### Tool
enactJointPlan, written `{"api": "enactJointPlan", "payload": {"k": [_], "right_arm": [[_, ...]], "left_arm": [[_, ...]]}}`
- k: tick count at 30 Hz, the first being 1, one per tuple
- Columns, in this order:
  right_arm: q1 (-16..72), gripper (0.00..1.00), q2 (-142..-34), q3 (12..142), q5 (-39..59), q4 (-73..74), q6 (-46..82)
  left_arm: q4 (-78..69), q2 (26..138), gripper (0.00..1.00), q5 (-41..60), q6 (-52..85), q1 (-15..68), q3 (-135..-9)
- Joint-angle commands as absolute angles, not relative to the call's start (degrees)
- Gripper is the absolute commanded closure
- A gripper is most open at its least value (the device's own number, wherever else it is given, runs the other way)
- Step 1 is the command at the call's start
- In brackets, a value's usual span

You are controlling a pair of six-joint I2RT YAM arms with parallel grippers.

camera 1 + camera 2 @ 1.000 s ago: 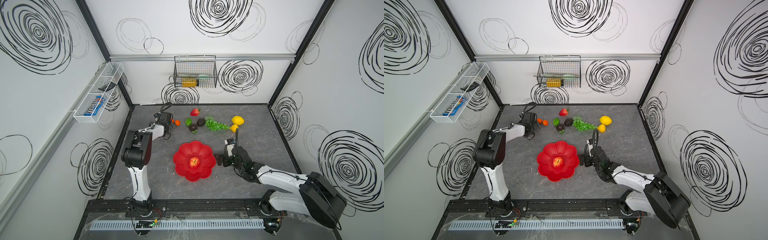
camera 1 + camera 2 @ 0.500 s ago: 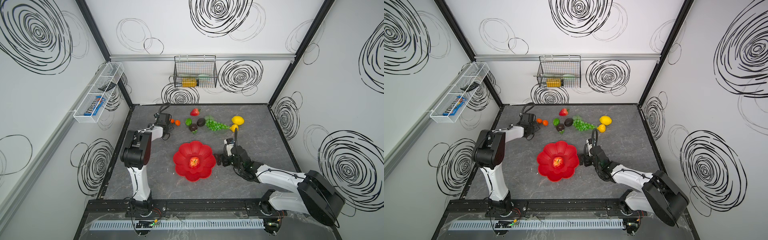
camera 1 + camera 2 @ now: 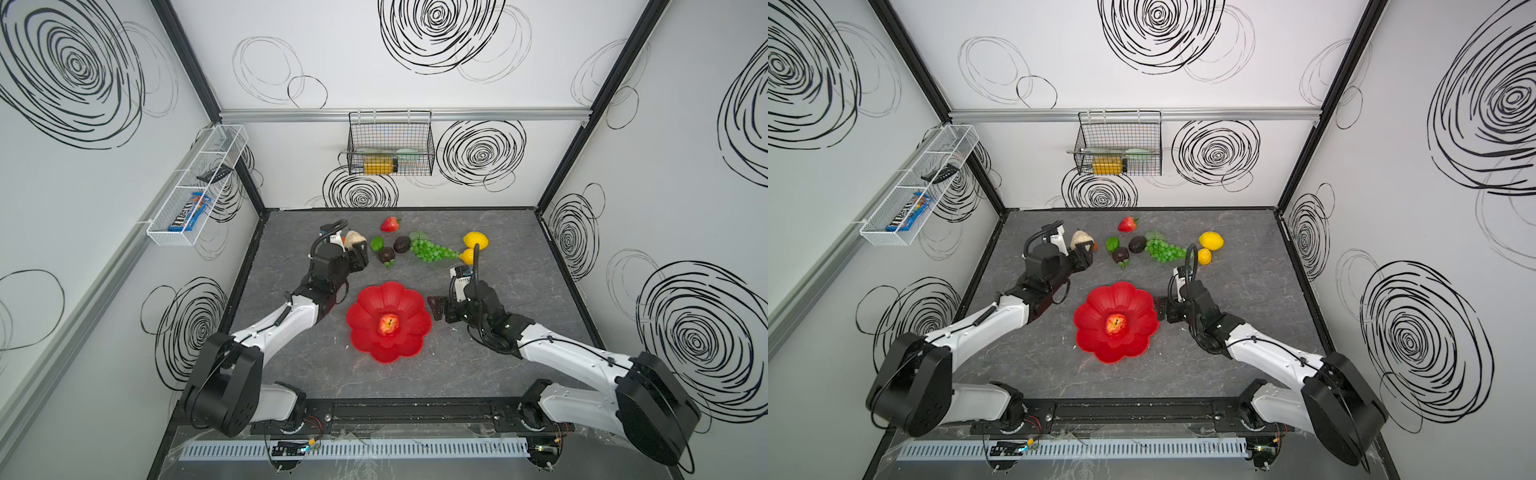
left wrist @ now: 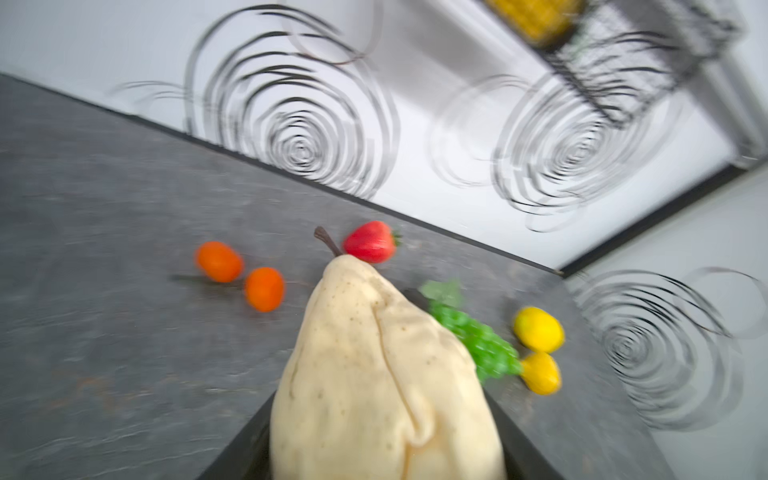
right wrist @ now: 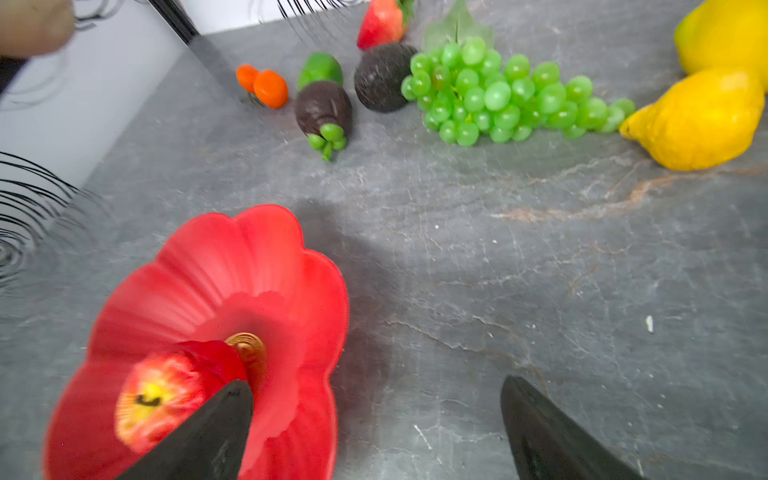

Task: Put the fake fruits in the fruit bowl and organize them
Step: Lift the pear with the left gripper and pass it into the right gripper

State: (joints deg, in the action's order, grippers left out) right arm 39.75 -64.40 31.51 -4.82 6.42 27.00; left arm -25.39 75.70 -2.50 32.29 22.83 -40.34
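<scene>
since the earlier frame left gripper (image 3: 359, 251) closed on cream pear (image 3: 354, 240), lifting it at far left, arm outstretched. right gripper (image 3: 435, 308), jaws wide, empty, sat just right of fruit bowl (image 3: 365, 340).

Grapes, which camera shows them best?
The right wrist view: the green grapes are large and whole there. Both top views show them tiny. In the left wrist view they are blurred, partly hidden behind the cream pear.

2 oranges (image 4: 264, 289), 1 avocado (image 5: 324, 106), 1 apple (image 3: 388, 325), 1 cream pear (image 4: 374, 374).
</scene>
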Motion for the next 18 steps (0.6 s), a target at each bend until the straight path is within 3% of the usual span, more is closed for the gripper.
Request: {"api": "enactJointPlan", "payload": {"k": [1, 8, 18], "right_arm": [[39.5, 0.03, -58.5, 34.9, -1.7, 0.1, 28.6], [39.4, 0.03, -46.8, 38.7, -0.4, -3.5, 30.8], [39.9, 0.01, -48.9, 43.2, 14.3, -4.1, 39.1]], "left_arm": [[-42.4, 72.2, 0.35, 3.7, 32.9, 27.3, -34.0], [-60.5, 69.9, 0.36, 6.4, 25.0, 37.9, -25.8], [-72.3, 72.9, 0.38, 8.8, 8.8, 46.9, -20.0]]}}
